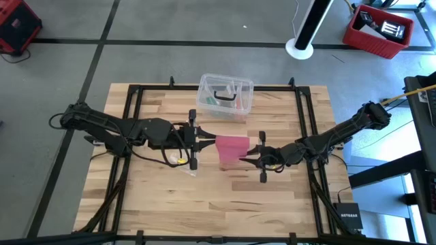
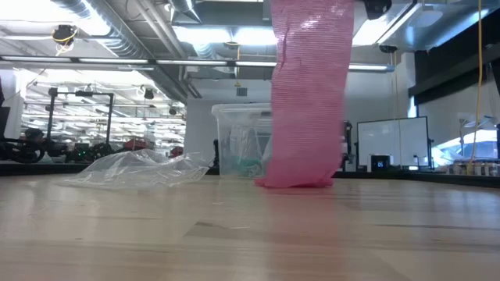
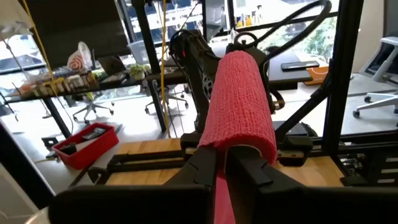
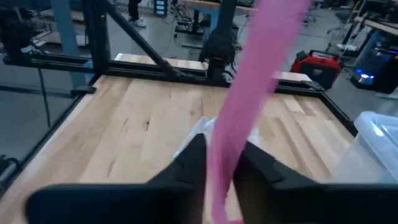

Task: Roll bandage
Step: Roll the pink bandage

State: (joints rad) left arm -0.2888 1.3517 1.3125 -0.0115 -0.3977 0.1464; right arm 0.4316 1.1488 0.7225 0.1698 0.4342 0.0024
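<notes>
The bandage is a pinkish-red knit strip. Part of it is wound into a roll that sits over the ends of my left gripper's fingers; my left gripper is shut and held level above the table's middle. From up there the flat strip hangs down, and its lower end rests on the wood. My right gripper comes from the right, slightly open, with the strip running through the narrow gap between its fingers. My left gripper pinches a layer of the bandage between its two fingers, and the roll is wound around the fingertips. The fingers point level, from the table's left. The roll is lifted clear; the strip hangs below it. My right gripper has the strip between its fingers; whether they touch it, I cannot tell.
A clear plastic box stands at the far middle of the table, behind the bandage. A crumpled clear wrapper lies on the wood to the left. Black frame rails run along the table's sides. Bare wood lies toward the near edge.
</notes>
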